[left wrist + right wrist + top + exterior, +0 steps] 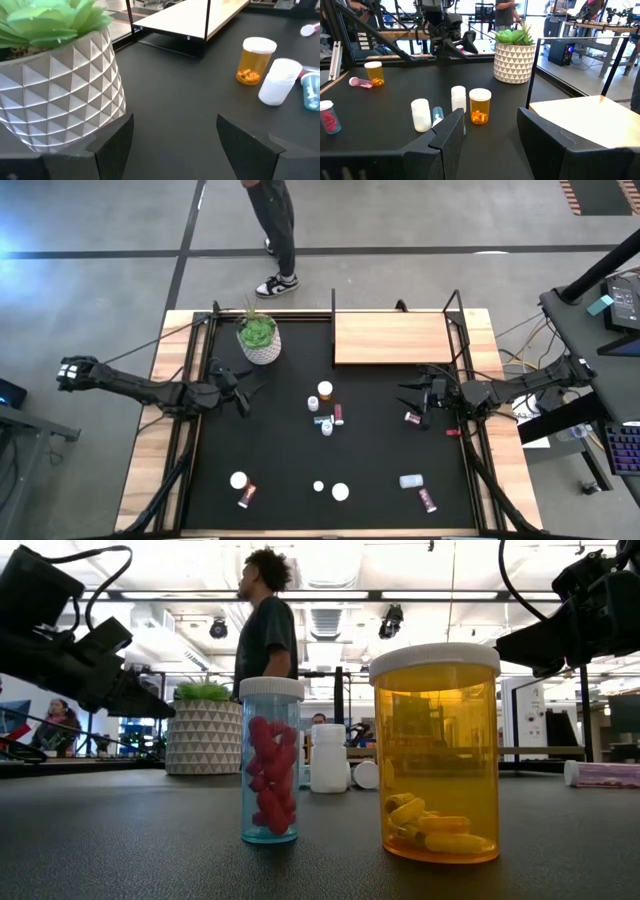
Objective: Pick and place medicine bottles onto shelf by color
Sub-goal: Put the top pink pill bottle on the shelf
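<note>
- High view shows the medicine bottles scattered over the black bench: a centre cluster with an orange bottle and small white and pink ones beside it, a pink bottle lying near the right arm, and a loose row along the near edge.
- None of the bottles is on the shelf; its light wood board sits bare at the far right of the bench, so sorting by colour looks not yet begun.
- Right end effector hovers just beside the lying pink bottle and close to the shelf's near edge; its fingers stand partly apart and hold nothing.
- Left end effector hovers near the white plant pot, well apart from the centre cluster; its fingers are spread wide and empty.
- Risk, as a judgement: the centre bottles stand close together, so fingers closing on one could knock its neighbours over and send them rolling.
- Risk: the pink bottle lies on its side and could roll away from a grasp that comes in off-centre.
- Risk: the shelf's thin black posts stand near the right arm's path, so a carried bottle could clip one.
- Risk: the left arm, swinging out, could brush the plant pot.
- A person stands beyond the far edge of the bench.
</note>
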You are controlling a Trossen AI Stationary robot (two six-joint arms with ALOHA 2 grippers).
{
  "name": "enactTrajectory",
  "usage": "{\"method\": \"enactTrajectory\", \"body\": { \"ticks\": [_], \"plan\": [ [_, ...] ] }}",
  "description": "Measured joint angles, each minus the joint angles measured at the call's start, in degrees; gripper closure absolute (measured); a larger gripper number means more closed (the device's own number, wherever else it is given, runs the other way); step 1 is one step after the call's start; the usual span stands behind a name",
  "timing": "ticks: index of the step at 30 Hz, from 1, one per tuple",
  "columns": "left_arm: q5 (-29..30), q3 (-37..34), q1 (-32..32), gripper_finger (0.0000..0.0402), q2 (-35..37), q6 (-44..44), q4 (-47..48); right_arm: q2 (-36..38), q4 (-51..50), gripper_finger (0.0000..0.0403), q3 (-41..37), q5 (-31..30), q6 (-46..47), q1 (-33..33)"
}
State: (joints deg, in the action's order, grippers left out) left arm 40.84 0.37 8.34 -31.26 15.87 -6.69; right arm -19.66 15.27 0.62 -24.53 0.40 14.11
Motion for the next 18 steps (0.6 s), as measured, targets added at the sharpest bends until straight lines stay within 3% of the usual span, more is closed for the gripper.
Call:
{"method": "enactTrajectory", "body": {
  "ticks": [18],
  "plan": [
    [-0.1,-0.1,0.0,0.0132,-6.1,0.0,-0.2,0.0,0.0,0.0227,0.0,0.0,0.0,0.0]
  ]
}}
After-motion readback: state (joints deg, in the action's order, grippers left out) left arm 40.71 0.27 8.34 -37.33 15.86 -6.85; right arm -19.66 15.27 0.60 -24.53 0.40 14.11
